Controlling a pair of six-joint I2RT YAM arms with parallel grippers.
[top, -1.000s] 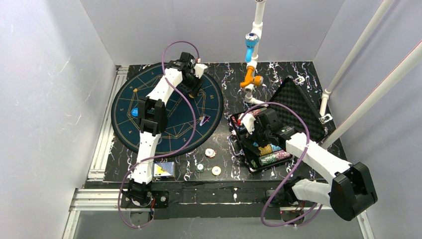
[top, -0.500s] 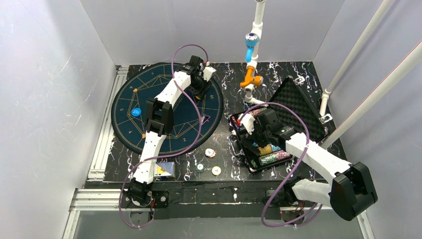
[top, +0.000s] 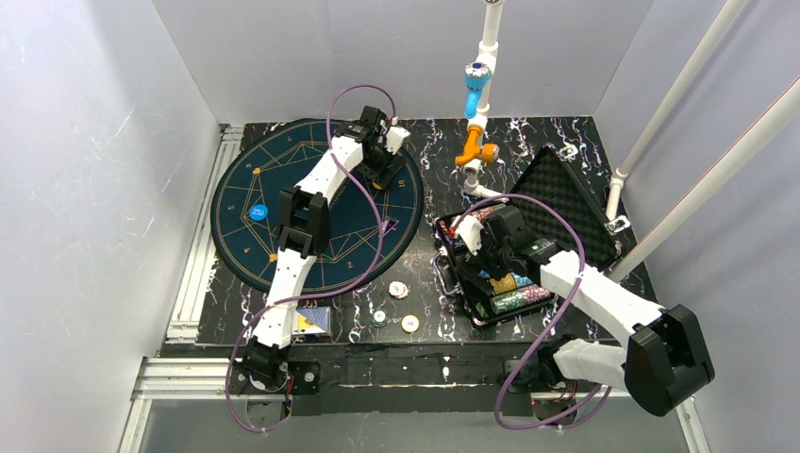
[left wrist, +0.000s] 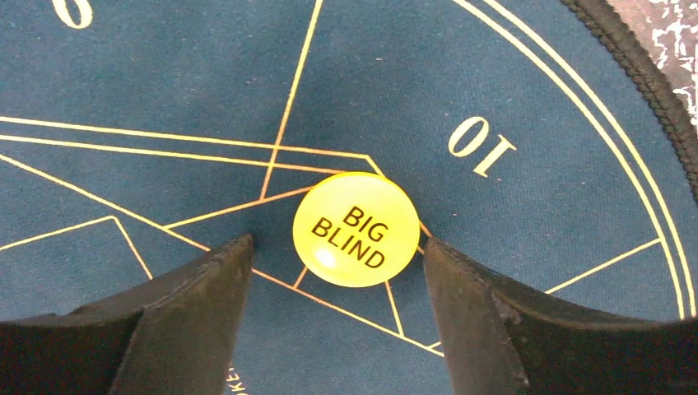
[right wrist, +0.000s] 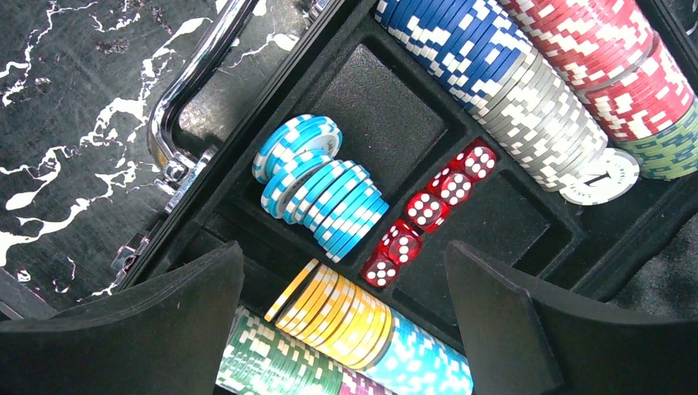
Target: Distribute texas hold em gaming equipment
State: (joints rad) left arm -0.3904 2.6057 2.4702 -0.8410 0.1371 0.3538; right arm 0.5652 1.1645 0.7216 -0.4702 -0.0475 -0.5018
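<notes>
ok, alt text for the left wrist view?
A yellow disc printed BIG BLIND lies flat on a dark blue mat with gold lines, between the open fingers of the left hand. A gold 10 is printed to its upper right.

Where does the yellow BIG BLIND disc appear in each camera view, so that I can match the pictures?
Left wrist: the yellow BIG BLIND disc lies at centre, flat on the blue mat, between the open jaws, beside the number 10.
Top external: partly visible; a bit of yellow shows by the left gripper's fingertips, at the mat's far right edge.
Right wrist: not in it.
Shared landmark: the black marbled table, visible in all three views.
</notes>
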